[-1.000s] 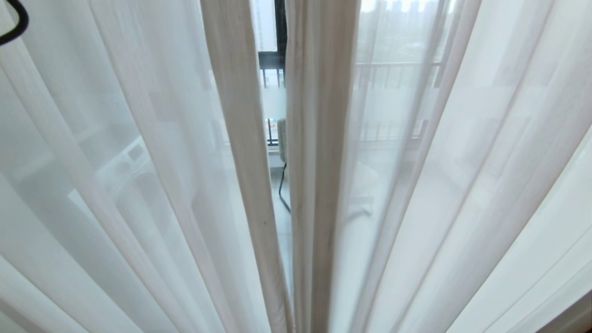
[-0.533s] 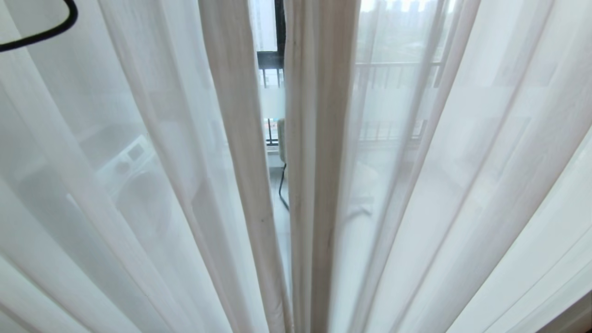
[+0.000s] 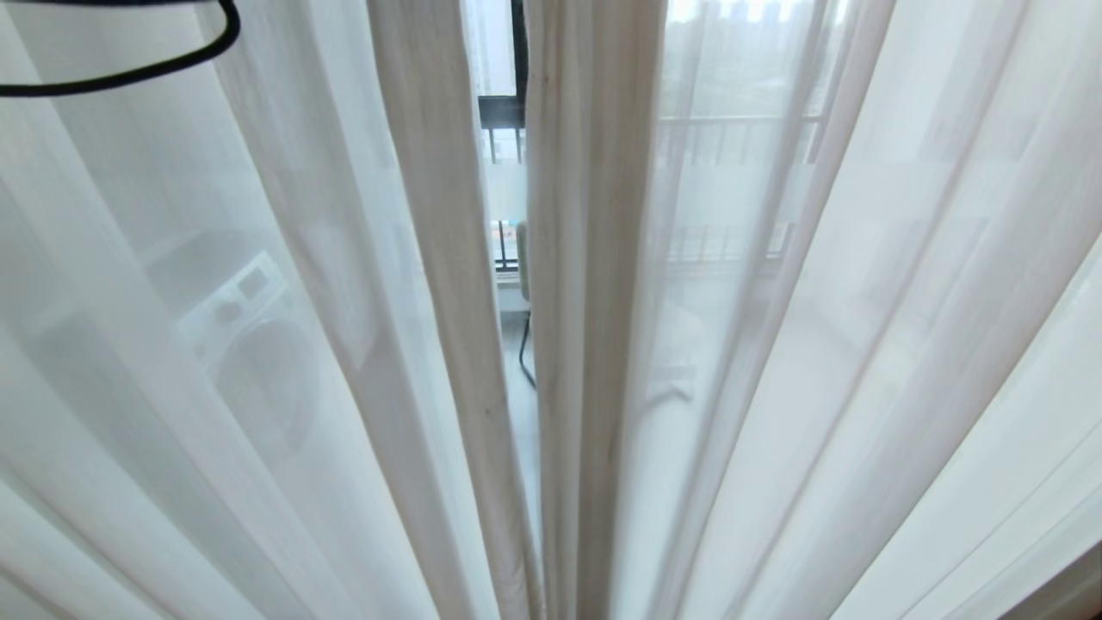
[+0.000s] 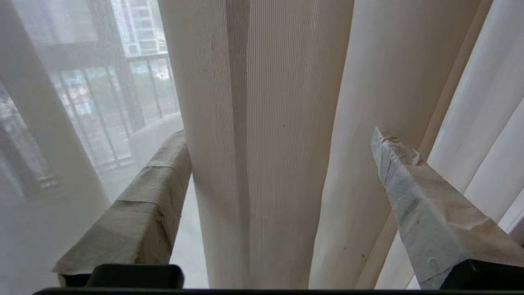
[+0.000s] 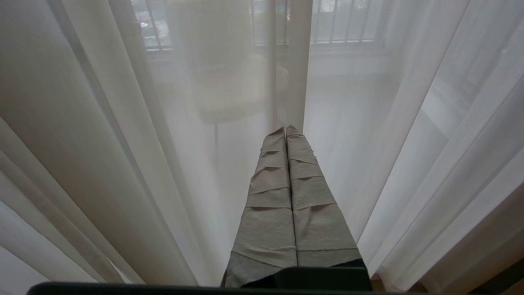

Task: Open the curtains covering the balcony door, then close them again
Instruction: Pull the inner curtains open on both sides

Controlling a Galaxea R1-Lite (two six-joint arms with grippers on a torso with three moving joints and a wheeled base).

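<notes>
Head view: sheer curtains (image 3: 775, 344) nearly drawn; wrist views: left tool (image 4: 282, 139) spread astride a fold, right tool (image 5: 285, 130) closed.

Curtains (image 3: 594, 301): sheer white voile, translucent, folds shaded pale beige-grey. Thick fold (image 4: 262, 143) in left wrist view: beige, finely ribbed in vertical lines. Balcony door (image 3: 508, 194): frosted whitish band is seen through the gap, black frame above. Cable (image 3: 164, 65): black. Finger wrappings (image 5: 290, 196): grey-beige tape, creased crosswise.
</notes>
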